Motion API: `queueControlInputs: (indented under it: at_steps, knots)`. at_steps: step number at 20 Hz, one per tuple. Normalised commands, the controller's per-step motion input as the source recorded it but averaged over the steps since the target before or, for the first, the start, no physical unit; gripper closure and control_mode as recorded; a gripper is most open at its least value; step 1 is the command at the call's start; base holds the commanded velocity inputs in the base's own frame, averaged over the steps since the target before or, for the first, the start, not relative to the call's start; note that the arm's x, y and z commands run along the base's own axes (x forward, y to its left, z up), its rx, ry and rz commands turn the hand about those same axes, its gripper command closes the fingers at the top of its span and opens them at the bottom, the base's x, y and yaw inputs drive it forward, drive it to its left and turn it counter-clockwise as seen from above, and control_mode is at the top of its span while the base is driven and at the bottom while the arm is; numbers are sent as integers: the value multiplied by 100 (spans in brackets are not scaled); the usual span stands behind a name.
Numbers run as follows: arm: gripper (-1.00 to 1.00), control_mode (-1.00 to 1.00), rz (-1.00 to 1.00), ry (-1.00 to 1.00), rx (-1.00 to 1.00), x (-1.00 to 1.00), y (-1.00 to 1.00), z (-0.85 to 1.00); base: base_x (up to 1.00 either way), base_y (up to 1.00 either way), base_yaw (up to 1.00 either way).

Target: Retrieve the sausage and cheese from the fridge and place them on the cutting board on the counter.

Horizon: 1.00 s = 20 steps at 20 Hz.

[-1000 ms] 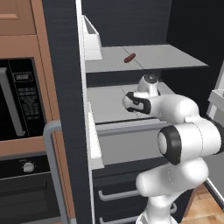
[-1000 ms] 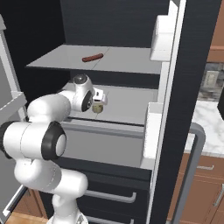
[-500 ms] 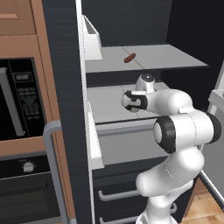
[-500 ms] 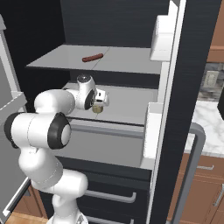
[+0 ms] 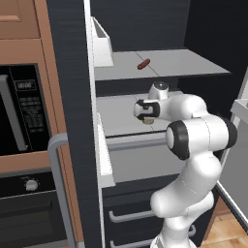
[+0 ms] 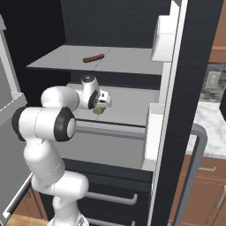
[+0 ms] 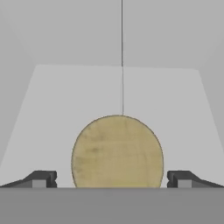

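The fridge [image 5: 72,97] stands open, its grey shelves bare to both base views. On the upper shelf lies the reddish-brown sausage [image 5: 143,64] [image 6: 93,58]. The tan-yellow cheese [image 5: 148,120] [image 6: 98,110] [image 7: 117,148] rests on the middle shelf. My gripper [image 5: 147,117] [image 6: 99,107] [image 7: 112,178] hovers right at the cheese, open, with one dark fingertip [image 7: 41,178] on each side of it and a small gap to each. The cutting board is out of view.
White door bins [image 5: 102,43] [image 6: 161,39] hang on the open fridge doors on either side of the arm. A black wall oven and microwave [image 5: 19,116] sit in wood cabinetry to the left. A white-topped brown cabinet [image 6: 212,132] stands at the right.
The arm's elbow has swung up and closer to the fridge. The hand has stayed at the cheese with its jaws open, and the cheese and sausage have not moved.
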Motion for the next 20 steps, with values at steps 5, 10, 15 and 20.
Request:
queueControlInputs:
  at_steps: [5,10,15,20]
  knots:
    - [-100,-100,0,2,0,2,-1,-17,0,0,0]
    - [-100,-100,0,0,0,-4,-2,-16,0,0,0]
    - [-100,-100,0,0,0,-1,-1,-12,0,0,0]
    - [100,-100,0,0,0,0,-4,0,0,0,0]
